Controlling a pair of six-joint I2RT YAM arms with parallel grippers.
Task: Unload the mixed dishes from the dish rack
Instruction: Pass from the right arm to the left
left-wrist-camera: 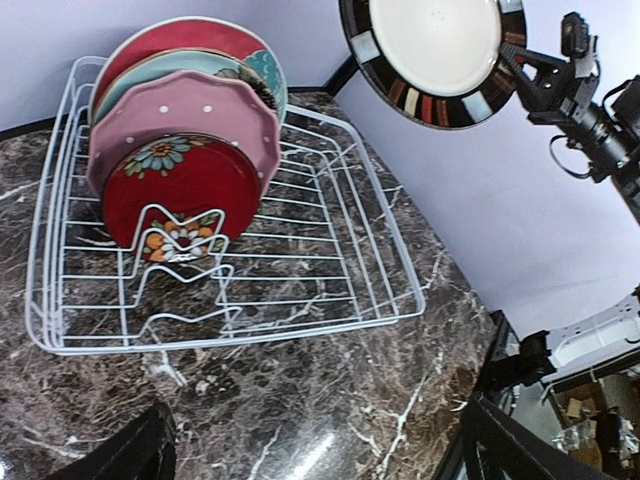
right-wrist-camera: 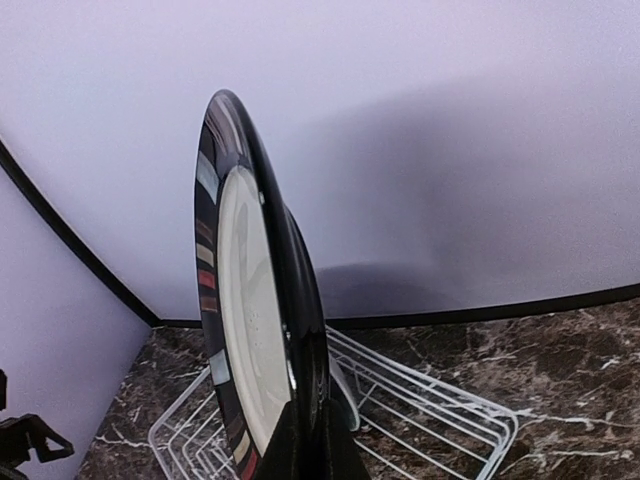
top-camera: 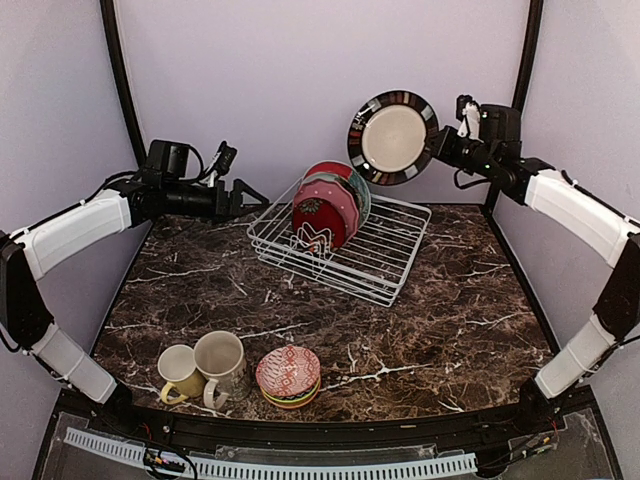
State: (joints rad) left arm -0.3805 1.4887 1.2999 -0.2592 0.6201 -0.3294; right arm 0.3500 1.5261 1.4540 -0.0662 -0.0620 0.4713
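Plate (top-camera: 392, 137) with black rim hangs above the dish rack (top-camera: 380, 255), clamped in your right tool (top-camera: 438, 136); left tool (top-camera: 250, 197) gapes wide beside it.

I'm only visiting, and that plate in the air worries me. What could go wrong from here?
The right gripper pinches the striped-rim plate only at its edge, high above the dish rack; a slip could drop it onto the plates standing there. Setting it down by the mugs and stacked bowls at the front could knock them. The open left gripper hangs beside the rack, so the arms might collide.
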